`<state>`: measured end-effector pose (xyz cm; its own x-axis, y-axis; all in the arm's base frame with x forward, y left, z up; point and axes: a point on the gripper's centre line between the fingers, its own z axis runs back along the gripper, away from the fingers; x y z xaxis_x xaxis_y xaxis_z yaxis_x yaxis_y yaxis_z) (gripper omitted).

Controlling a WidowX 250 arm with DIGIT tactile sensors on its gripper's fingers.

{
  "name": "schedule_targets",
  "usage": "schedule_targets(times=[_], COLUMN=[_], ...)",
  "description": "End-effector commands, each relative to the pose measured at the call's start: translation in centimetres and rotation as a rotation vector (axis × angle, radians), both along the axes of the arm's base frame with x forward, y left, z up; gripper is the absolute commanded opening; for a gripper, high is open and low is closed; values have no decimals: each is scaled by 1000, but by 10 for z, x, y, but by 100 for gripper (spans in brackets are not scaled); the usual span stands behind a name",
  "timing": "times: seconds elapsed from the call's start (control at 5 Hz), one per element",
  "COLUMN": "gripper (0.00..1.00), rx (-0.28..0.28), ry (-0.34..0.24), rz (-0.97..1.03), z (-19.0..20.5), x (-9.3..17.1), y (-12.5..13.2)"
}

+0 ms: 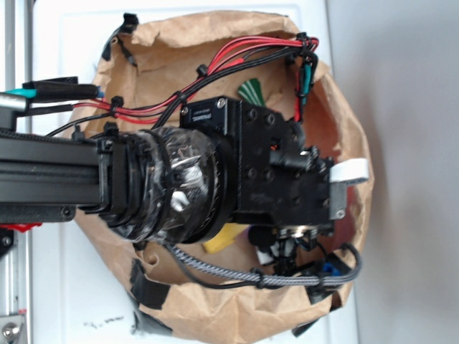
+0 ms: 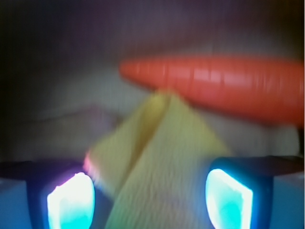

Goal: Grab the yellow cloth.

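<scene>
The yellow cloth point(image 2: 157, 162) lies folded right below my gripper point(image 2: 150, 198) in the wrist view, its fuzzy fold filling the gap between the two glowing fingertips point(image 2: 71, 200). The jaws stand wide apart on either side of the cloth, not pressing it. In the exterior view only a small corner of the yellow cloth point(image 1: 224, 238) shows under the black wrist, and the gripper itself is hidden by the arm, down inside the paper bag point(image 1: 215, 304).
An orange toy carrot point(image 2: 219, 86) lies across just beyond the cloth, touching its far tip. The brown paper bag's crumpled walls ring the arm. Cables point(image 1: 237, 54) run over the wrist, and a white tag point(image 1: 351, 170) sticks out at right.
</scene>
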<state>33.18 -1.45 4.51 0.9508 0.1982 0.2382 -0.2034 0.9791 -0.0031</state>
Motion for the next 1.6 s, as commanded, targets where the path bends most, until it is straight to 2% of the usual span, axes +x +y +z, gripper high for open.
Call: schedule_targets(times=[0.0, 0.2, 0.4, 0.6, 1.0, 1.2, 1.4], gripper=[0, 11, 0, 0, 0, 0, 0], rx=[17, -9, -21, -36, -146, -233, -137], ry=[-252, -289, -267, -265, -223, -175, -175], rz=[-78, -89, -81, -80, -28, 50, 134], z=[24, 30, 34, 39, 84, 111, 127], x=[-23, -28, -30, -34, -37, -17, -8], y=[-9, -8, -7, -6, -1, -1, -3])
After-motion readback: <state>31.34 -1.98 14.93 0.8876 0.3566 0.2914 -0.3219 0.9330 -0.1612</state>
